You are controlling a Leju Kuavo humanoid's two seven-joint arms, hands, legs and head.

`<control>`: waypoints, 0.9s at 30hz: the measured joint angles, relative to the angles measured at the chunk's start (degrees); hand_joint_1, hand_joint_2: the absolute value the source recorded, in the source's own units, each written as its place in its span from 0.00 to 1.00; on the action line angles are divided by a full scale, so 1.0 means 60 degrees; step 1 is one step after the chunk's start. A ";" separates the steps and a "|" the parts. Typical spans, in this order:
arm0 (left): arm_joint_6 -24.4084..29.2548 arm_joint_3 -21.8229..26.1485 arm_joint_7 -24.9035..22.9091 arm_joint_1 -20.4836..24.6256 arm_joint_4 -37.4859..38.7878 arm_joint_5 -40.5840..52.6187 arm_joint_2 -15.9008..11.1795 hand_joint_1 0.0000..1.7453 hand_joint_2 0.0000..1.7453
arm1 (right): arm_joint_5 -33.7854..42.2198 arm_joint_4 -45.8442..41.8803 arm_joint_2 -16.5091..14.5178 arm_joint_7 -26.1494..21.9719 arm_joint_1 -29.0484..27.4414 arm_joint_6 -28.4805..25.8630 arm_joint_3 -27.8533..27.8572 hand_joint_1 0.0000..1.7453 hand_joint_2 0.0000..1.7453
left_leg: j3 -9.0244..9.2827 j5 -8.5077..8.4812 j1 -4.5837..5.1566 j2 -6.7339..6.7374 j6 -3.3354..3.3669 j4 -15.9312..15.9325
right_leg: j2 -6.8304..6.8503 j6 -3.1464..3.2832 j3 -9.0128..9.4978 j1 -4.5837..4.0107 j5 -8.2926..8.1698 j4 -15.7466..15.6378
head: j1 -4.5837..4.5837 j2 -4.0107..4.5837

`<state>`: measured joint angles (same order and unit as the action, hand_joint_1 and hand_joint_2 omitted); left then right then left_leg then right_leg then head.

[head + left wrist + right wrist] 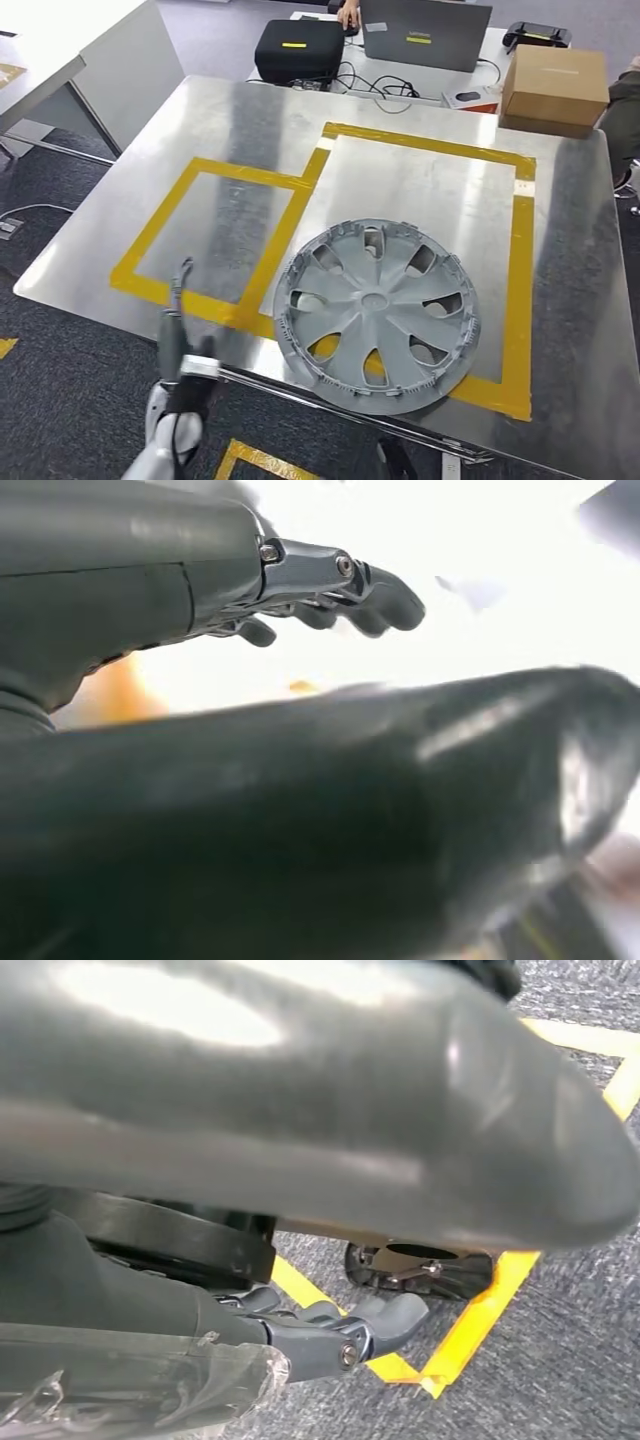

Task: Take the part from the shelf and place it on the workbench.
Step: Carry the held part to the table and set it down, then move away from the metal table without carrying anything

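Hubcap flat on taped workbench

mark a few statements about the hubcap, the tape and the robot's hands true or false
1. The hubcap lies flat on the metal workbench. True.
2. The hubcap sits wholly inside the smaller yellow tape square. False: it lies in the larger taped square, overlapping that square's near edge.
3. The left hand holds the hubcap. False: it is beside the bench's near edge, apart from the hubcap, fingers holding nothing.
4. A cardboard box sits beyond the far right corner. True.
5. The right hand hangs over taped carpet. True.
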<state>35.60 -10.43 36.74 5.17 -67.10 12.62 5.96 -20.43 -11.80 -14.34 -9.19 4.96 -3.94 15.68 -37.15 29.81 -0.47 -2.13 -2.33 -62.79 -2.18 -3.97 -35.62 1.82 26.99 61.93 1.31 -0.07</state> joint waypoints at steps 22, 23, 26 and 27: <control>0.0471 0.8244 0.0055 -0.0300 0.1990 -0.1868 -0.0215 0.00 0.00 | -0.0142 0.0003 0.0109 -0.0006 -0.0158 0.0150 0.0076 0.00 0.00 | 0.0135 -0.1382 0.0479 -0.0170 0.0712 0.1171 | 0.0121 0.0573 0.0188 -0.0618 0.0347 0.1466 | -0.0147 0.0000; 0.0548 0.8320 0.0055 -0.0280 0.2111 -0.1819 -0.0237 0.00 0.00 | -0.0144 0.0003 0.0109 -0.0001 -0.0147 0.0150 0.0076 0.00 0.00 | 0.0006 -0.1517 0.0480 -0.0284 0.0692 0.1158 | -0.0139 0.0645 0.0775 -0.0603 0.0369 0.0679 | -0.0154 0.0000; 0.0714 0.8421 0.0055 -0.0213 0.2563 -0.1574 -0.0342 0.00 0.00 | -0.0141 0.0003 0.0109 0.0034 -0.0119 0.0153 0.0076 0.00 0.00 | -0.0177 -0.1896 0.0437 -0.0611 0.0574 0.1198 | -0.0519 0.0753 0.1674 -0.0608 0.0787 -0.0858 | -0.0144 0.0000; 0.0727 0.8473 0.0055 -0.0186 0.2776 -0.1438 -0.0408 0.00 0.00 | -0.0128 0.0006 0.0100 0.0059 -0.0110 0.0156 0.0076 0.00 0.00 | -0.0208 -0.2011 0.0425 -0.0708 0.0523 0.1238 | -0.0393 0.0781 0.1624 -0.0606 0.0730 -0.0914 | -0.0121 0.0001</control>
<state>39.97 40.41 37.07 4.05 -50.45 3.99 3.51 -21.20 -11.76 -13.74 -8.84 4.30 -3.01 16.13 -38.40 17.75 2.08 -6.38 0.80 -55.36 -4.53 0.71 -25.88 -1.82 31.37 56.44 0.58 -0.06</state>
